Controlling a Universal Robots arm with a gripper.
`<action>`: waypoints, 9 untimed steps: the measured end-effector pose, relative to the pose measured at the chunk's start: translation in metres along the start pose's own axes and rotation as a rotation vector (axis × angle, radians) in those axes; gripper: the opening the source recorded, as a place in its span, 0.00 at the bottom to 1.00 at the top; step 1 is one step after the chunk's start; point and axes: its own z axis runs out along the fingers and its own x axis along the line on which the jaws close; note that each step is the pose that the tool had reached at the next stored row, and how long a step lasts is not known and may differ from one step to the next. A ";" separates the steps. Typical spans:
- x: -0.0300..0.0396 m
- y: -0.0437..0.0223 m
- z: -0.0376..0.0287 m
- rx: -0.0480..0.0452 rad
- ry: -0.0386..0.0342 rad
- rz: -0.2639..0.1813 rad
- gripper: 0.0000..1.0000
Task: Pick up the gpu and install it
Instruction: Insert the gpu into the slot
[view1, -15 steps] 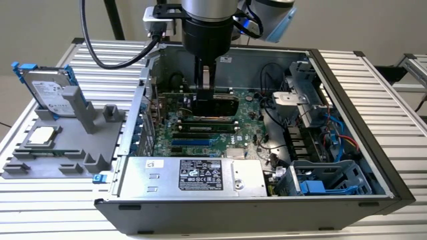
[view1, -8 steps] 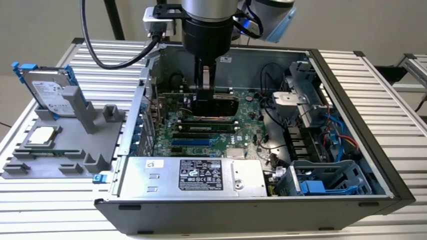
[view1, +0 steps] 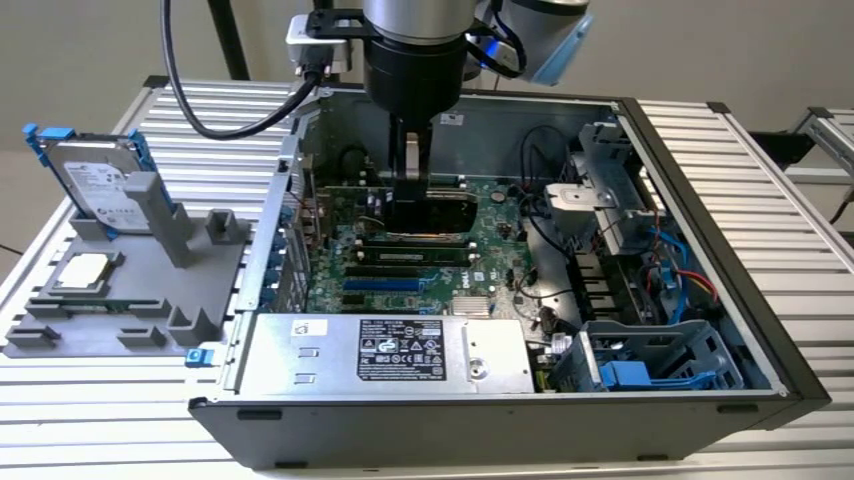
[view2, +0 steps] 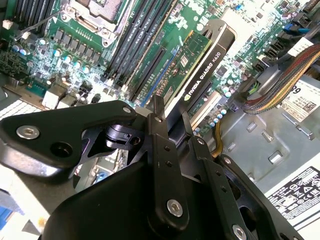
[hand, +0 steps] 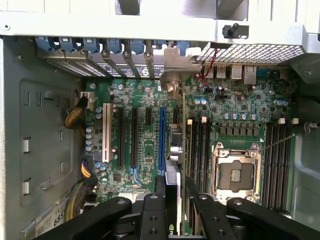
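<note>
The gripper (view2: 172, 117) is seen clamped on the gpu (view2: 200, 70), its two fingers pressed against the card's opposite faces, with the black cooler on one side and the green board on the other. The card is held on edge inside the open computer case (view1: 694, 200), over the motherboard (view1: 400, 270). In the exterior view it hangs toward the twelve o'clock part of the board. Whether its lower edge is already touching a slot cannot be told.

In the first wrist view, the long blue slot (hand: 161, 135) is seen just beside the line of the held card, and the empty processor socket (hand: 236, 172) lies to the other side. The grey holder (view1: 174, 325) stands outside the case at nine o'clock in the exterior view, with the hard drive (view1: 94, 185) upright in it.

As for handling, the card is judged light and stiff, but fragile: bare components and a thin contact edge are exposed. The smooth cooler face is likely to be slippery under the pads. A hold across the two flat faces near the upper edge is judged right, kept clear of the connector edge and the metal bracket. Any tilt in the clamp would be carried straight into the slot, so a square, firm grip is called for.
</note>
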 end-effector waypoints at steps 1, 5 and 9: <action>0.0000 0.0000 0.0002 0.0000 0.0000 0.000 0.00; 0.0000 0.0000 0.0012 0.0000 0.0000 0.000 0.00; 0.0001 0.0000 0.0021 -0.0001 0.0002 0.000 0.00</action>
